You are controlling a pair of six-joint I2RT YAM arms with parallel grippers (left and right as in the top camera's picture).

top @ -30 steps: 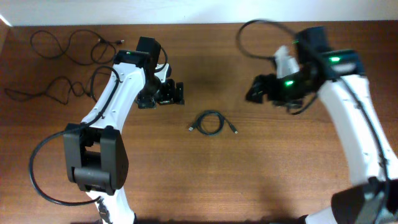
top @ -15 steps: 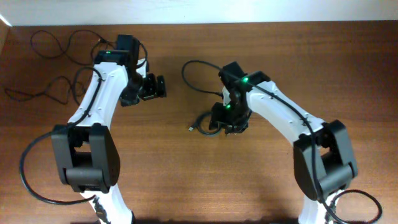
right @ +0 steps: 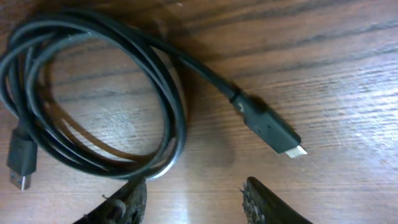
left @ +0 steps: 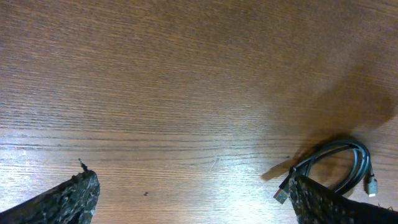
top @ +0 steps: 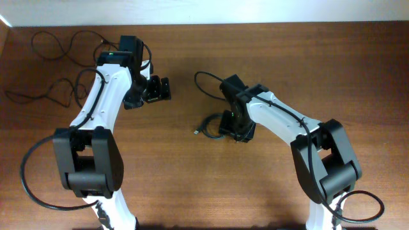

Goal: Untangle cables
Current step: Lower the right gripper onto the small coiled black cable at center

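A small coiled black cable point(top: 208, 123) lies mid-table. In the right wrist view the coil point(right: 93, 93) fills the upper left and one of its plug ends point(right: 273, 132) points right. My right gripper point(top: 237, 130) hangs low at the coil's right edge. Its fingers point(right: 193, 200) are open and empty, with the left finger just under the coil's rim. My left gripper point(top: 157, 89) is open and empty over bare wood up and to the left of the coil. In the left wrist view, past the open fingers point(left: 193, 205), the coil point(left: 341, 163) shows at lower right.
Two loose wavy black cables lie at the table's far left, one along the back edge point(top: 57, 46) and one below it point(top: 45, 96). The right arm's own thick cable point(top: 204, 80) loops above the coil. The wall edge runs along the top.
My right arm has swung in from the right side and come down at the coil. My left gripper has shifted left and back, away from the coil.
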